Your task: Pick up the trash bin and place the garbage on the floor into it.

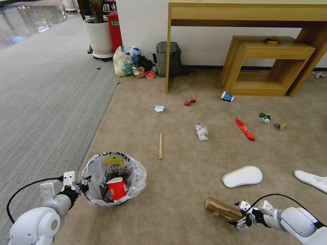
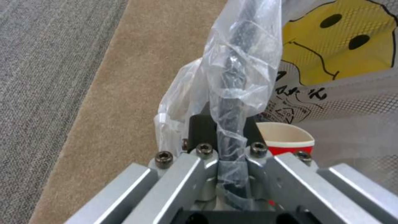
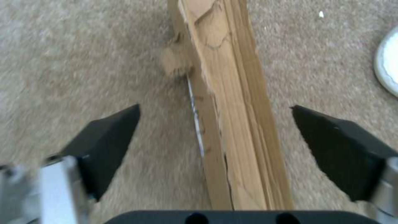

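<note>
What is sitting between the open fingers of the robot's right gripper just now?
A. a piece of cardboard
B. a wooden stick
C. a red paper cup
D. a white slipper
A: the right gripper has its black fingers spread on either side of the cardboard piece, which lies on the beige carpet and is not yet clamped.

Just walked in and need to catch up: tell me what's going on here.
The left end effector is shut on the rim of the trash bin, which already holds a red paper cup. The right end effector is open, its fingers either side of the cardboard piece on the floor. Other litter lies scattered.
</note>
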You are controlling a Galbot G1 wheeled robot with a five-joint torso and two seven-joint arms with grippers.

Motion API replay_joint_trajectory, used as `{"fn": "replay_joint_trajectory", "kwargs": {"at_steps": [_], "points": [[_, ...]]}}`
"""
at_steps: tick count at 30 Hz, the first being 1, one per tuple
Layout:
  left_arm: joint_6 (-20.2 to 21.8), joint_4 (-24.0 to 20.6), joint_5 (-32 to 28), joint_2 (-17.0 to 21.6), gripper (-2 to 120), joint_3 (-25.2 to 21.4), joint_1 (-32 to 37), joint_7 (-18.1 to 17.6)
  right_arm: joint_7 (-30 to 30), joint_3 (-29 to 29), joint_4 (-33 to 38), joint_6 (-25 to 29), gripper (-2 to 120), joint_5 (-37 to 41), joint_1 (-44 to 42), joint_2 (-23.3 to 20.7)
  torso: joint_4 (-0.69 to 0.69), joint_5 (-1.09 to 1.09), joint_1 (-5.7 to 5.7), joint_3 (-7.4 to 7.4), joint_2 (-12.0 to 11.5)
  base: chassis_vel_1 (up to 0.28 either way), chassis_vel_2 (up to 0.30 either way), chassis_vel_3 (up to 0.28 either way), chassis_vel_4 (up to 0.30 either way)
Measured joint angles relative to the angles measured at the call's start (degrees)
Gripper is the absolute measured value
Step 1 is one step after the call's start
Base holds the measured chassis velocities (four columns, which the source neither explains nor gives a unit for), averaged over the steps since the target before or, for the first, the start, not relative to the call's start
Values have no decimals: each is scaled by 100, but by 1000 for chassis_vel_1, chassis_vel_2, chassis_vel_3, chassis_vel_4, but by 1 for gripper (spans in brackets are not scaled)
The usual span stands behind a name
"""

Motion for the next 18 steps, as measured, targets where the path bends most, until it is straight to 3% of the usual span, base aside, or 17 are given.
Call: {"fn": "replay_joint_trajectory", "kwargs": {"at_steps": [18], "points": [[0, -58, 23, 60, 0, 124, 12, -39, 21, -206, -482, 9, 26, -212, 310, 494, 0, 0, 0, 0, 0, 0, 0, 0, 0]]}}
